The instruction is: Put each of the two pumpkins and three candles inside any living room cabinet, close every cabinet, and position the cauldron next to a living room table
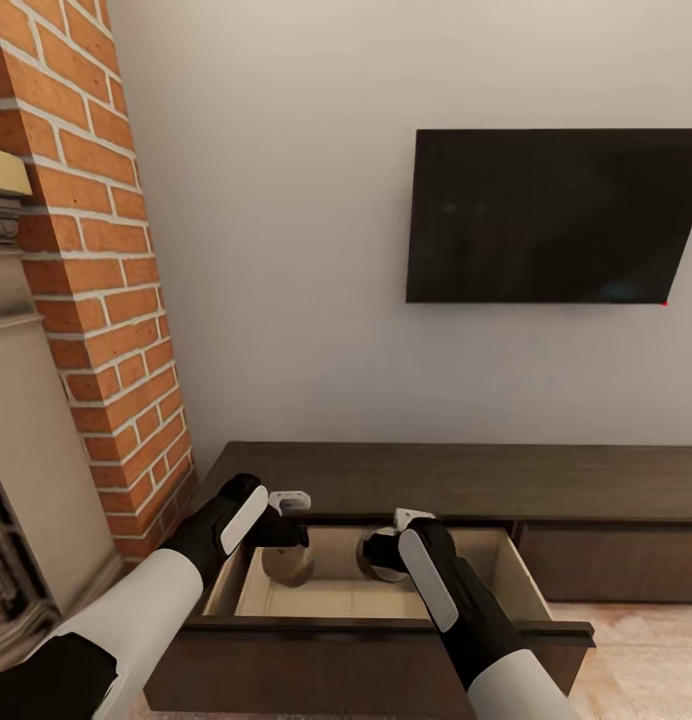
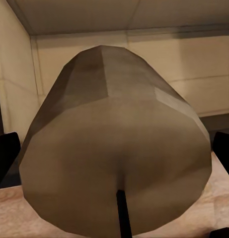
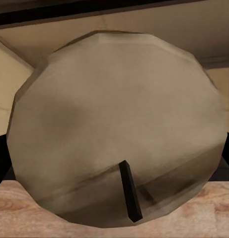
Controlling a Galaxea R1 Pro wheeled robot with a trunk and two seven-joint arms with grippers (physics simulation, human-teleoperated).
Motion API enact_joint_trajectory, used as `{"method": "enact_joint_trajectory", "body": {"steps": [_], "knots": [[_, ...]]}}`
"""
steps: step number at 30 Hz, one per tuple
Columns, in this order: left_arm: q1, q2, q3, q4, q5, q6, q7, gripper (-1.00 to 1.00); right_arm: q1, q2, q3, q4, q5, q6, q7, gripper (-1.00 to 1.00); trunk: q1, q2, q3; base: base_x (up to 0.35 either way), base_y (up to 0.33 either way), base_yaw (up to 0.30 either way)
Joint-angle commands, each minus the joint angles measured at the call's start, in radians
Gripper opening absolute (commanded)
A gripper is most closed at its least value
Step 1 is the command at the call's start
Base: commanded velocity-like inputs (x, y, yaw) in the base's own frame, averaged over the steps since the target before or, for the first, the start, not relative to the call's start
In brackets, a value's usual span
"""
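Note:
The long dark brown cabinet (image 1: 436,480) stands against the wall with its left drawer (image 1: 386,640) pulled open. Both grippers reach down into that drawer. My left gripper (image 1: 284,542) is shut on a stubby cream candle (image 1: 288,568), which looms large between dark fingers (image 2: 4,153) as candle (image 2: 114,148). My right gripper (image 1: 384,548) is shut on a second candle (image 1: 378,566), seen wick-end on as candle (image 3: 119,129). The two candles hang side by side above the pale drawer floor (image 1: 336,600). Pumpkins, cauldron and table are out of view.
A black TV (image 1: 556,215) hangs on the wall above the cabinet. A brick fireplace column (image 1: 96,280) with a stone surround (image 1: 26,440) stands close on the left. A closed drawer front (image 1: 611,560) lies to the right of the open one.

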Motion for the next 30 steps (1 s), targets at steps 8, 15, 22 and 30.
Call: {"method": "enact_joint_trajectory", "body": {"steps": [8,15,22,30], "knots": [[-0.001,0.001,-0.004,-0.001,0.01,0.0,0.012,-1.0,-0.001,0.0,0.025,-0.001,-0.009,0.001,-0.01,-1.0,0.031,-0.057,-0.026,0.0,0.0,0.0],[-0.001,0.001,-0.004,-0.001,0.01,-0.001,0.012,-1.0,-0.001,0.0,0.027,-0.001,-0.009,0.0,-0.01,-1.0,0.057,-0.106,-0.048,0.0,0.0,0.0],[-0.001,0.001,-0.004,-0.001,0.01,-0.001,0.012,-1.0,-0.001,0.0,0.028,-0.002,-0.009,0.0,-0.01,-1.0,0.069,-0.127,-0.058,0.0,0.0,0.0],[-0.001,0.001,-0.004,-0.001,0.01,0.0,0.012,-1.0,-0.001,0.0,0.029,-0.002,-0.011,0.0,-0.01,-1.0,0.084,-0.155,-0.07,0.0,0.0,0.0]]}}
